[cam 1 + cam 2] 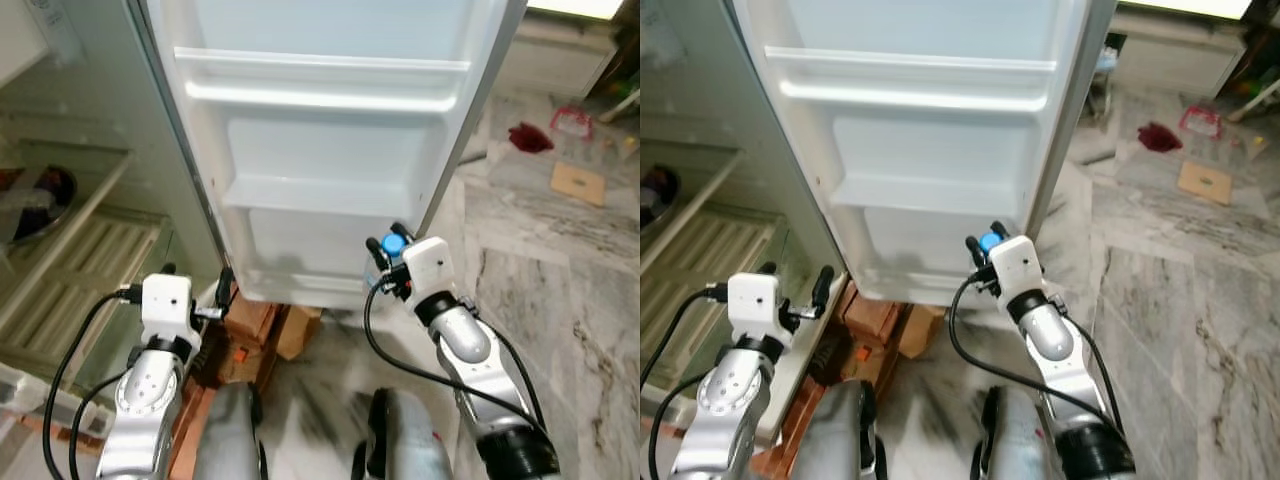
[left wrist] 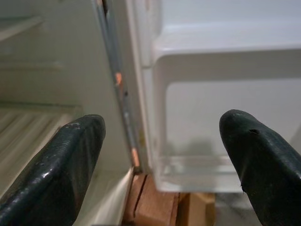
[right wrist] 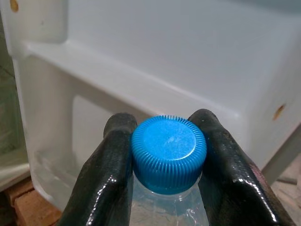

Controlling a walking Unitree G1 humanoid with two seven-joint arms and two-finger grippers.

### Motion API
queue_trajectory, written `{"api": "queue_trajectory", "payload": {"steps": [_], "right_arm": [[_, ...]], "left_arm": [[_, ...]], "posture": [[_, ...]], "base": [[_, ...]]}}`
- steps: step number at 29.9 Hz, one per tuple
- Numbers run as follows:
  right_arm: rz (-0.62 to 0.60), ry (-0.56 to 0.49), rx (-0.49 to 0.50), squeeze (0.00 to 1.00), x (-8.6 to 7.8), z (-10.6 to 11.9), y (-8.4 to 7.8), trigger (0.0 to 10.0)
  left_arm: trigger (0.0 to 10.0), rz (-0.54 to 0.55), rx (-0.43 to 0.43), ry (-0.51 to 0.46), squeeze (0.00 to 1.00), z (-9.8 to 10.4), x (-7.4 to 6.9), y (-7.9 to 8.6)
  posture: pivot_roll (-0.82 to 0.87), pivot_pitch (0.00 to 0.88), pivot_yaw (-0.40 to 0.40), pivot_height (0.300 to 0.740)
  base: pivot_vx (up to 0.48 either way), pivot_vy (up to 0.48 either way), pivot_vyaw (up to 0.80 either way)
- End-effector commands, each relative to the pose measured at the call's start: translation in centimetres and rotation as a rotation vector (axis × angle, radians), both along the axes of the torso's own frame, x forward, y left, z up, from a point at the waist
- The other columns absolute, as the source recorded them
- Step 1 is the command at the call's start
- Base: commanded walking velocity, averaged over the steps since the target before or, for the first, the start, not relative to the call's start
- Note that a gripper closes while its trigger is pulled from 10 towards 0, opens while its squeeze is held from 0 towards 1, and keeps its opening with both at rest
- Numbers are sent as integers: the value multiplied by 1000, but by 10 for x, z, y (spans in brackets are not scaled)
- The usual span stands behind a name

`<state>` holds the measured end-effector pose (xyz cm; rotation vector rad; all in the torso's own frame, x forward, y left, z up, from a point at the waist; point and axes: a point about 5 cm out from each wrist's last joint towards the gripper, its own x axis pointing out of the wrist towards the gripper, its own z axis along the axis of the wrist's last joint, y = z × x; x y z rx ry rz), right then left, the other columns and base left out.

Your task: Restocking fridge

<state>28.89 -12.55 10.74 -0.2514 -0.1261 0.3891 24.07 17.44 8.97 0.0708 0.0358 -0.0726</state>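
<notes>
The white fridge door (image 1: 330, 130) stands open before me, its lowest door shelf (image 1: 300, 285) bare. My right gripper (image 1: 389, 245) is shut on a clear water bottle with a blue cap (image 3: 168, 153), gripping just under the cap, and holds it in front of that lowest shelf. Both fingers (image 3: 106, 174) press the bottle's neck. My left gripper (image 1: 200, 295) hangs open near the door's hinge edge, with nothing between its fingers (image 2: 51, 174). The fridge interior (image 1: 70, 250) with pale ribbed shelves lies to the left.
Wooden blocks (image 1: 265, 330) prop the fridge base. A dark bowl (image 1: 40, 195) sits on an inner shelf. Marble floor (image 1: 560, 280) stretches right, with a red cloth (image 1: 528, 137), a red basket (image 1: 572, 120) and a cardboard piece (image 1: 578, 183) on it.
</notes>
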Motion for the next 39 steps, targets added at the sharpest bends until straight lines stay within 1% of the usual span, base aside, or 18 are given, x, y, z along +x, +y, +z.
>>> {"api": "queue_trajectory", "payload": {"steps": [1, 5, 8, 11, 14, 18, 20, 21, 22, 23, 26, 27, 29, 32, 34, 35, 36, 39], "right_arm": [[1, -22, -21, 0, 3, -1, -3, 10000], [32, -46, -43, 0, 11, 3, 3, 10000], [82, -111, -122, 0, 21, 10, 11, 10000], [84, -162, -183, 0, 26, 13, 11, 10000], [54, -182, -192, 0, 35, 17, 6, 10000], [53, -188, -138, 0, 43, 25, 5, 10000], [109, -222, -118, 0, 45, 32, 15, 10000], [109, -222, -118, 0, 45, 32, 15, 10000], [159, -250, -116, 0, 48, 39, 26, 10000], [180, -252, -112, 0, 49, 41, 31, 10000], [213, -252, -87, 0, 53, 46, 39, 10000], [238, -264, -77, 0, 57, 53, 46, 10000], [251, -293, -86, 0, 60, 60, 51, 10000], [242, -347, -130, 0, 63, 67, 54, 10000], [271, -422, -237, 0, 65, 72, 57, 10000], [271, -422, -237, 0, 65, 72, 57, 10000], [282, -456, -298, 0, 65, 73, 55, 10000], [276, -462, -333, 0, 68, 72, 50, 10000]], "left_arm": [[10000, -3, -7, -16, 0, 10, 2, -2], [10000, -8, -9, -34, 0, 18, 4, -3], [10000, 16, 1, -56, 0, 29, 6, 2], [10000, 26, 6, -55, 0, 32, 4, 5], [10000, 37, 12, -39, 0, 30, 0, 7], [10000, 38, 14, -33, 0, 30, -5, 7], [10000, 42, 26, -36, 0, 32, -5, 7], [10000, 42, 26, -36, 0, 32, -5, 7], [10000, 44, 32, -38, 0, 34, -5, 7], [10000, 44, 34, -40, 0, 35, -4, 7], [10000, 43, 38, -41, 0, 36, -3, 6], [10000, 42, 38, -40, 0, 36, -3, 5], [10000, 41, 39, -40, 0, 36, -4, 4], [10000, 42, 40, -41, 0, 37, -4, 4], [10000, 48, 41, -44, 0, 38, -4, 3], [10000, 48, 41, -44, 0, 38, -4, 3], [10000, 49, 41, -44, 0, 39, -4, 3], [10000, 50, 40, -44, 0, 40, -4, 2]], "posture": [[77, 188, -16, 560], [75, 201, -19, 556], [85, 225, -20, 556], [94, 242, -20, 556], [100, 248, -18, 556], [110, 257, -17, 556], [115, 262, -16, 556], [115, 262, -16, 556], [112, 272, -11, 556], [112, 274, -11, 556], [111, 278, -10, 556], [111, 281, -10, 556], [111, 285, -9, 556], [112, 286, -10, 556], [117, 292, -13, 556], [117, 292, -13, 556], [119, 293, -13, 556], [121, 303, -12, 556]], "base": [[0, 0, 0], [0, 0, 0], [0, 0, 0], [0, 0, 0], [0, 0, 0], [0, 0, 0], [0, 0, 0], [0, 0, 0], [0, 0, 0], [0, 0, 0], [0, 0, 0], [0, 0, 0], [0, 0, 0], [0, 0, 0], [0, 0, 0], [0, 0, 0], [0, 0, 0], [0, 0, 0]]}}
